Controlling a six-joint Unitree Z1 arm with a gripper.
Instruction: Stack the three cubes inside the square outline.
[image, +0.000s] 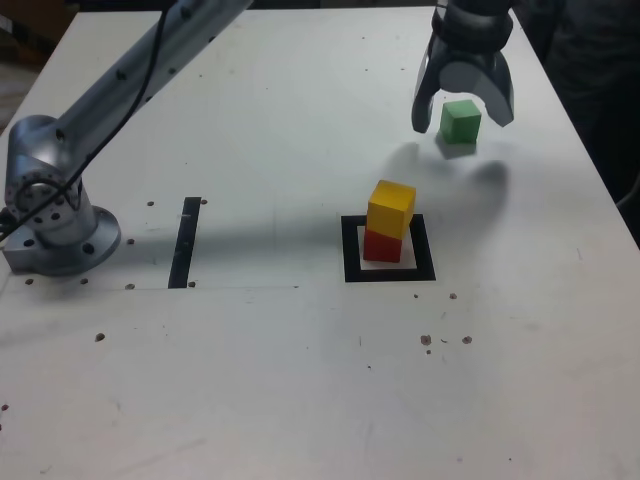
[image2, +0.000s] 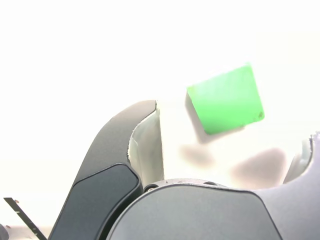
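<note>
Red cube (image: 382, 246) and yellow cube (image: 390, 208) are stacked, green cube (image: 461, 122) is apart.
Nearer in the exterior view, the matte red cube stands inside the black square outline (image: 425, 250); on its top sits the yellow-orange cube, turned a little against it. Farther away, the plain green cube lies on the white table (image: 270, 360), below the gripper (image: 464, 122), whose jaws are wide open and hold nothing.
</note>
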